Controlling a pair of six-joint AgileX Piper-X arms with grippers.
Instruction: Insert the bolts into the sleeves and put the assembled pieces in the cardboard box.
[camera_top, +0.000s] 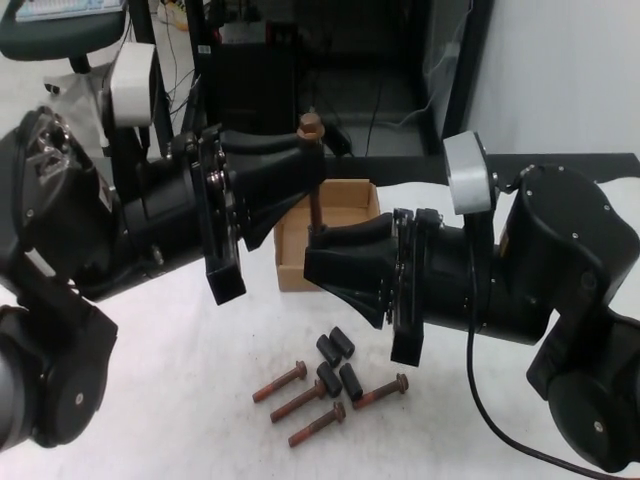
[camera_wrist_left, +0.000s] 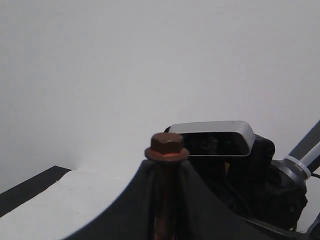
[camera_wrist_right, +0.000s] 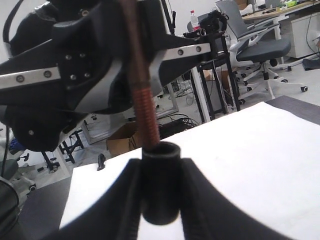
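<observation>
High view: left jaws pinch bolt (camera_top: 315, 205) upright above right jaws, raised near cardboard box (camera_top: 352, 190). Spare bolts (camera_top: 299, 401) and spare sleeves (camera_top: 329, 379) lie on worktop (camera_top: 180, 380) near the box.
Left wrist: grip just under bolt head.
Right wrist: right jaws pinch sleeve (camera_wrist_right: 161, 187), thread tip at its mouth.
Likely stiff, light parts. Rusty shank grips; smooth sleeve may twist, so hold mid-wall. No legible writing.

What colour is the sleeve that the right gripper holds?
Black. The sleeve shows best in the right wrist view, at the tip of the reddish bolt.
</observation>
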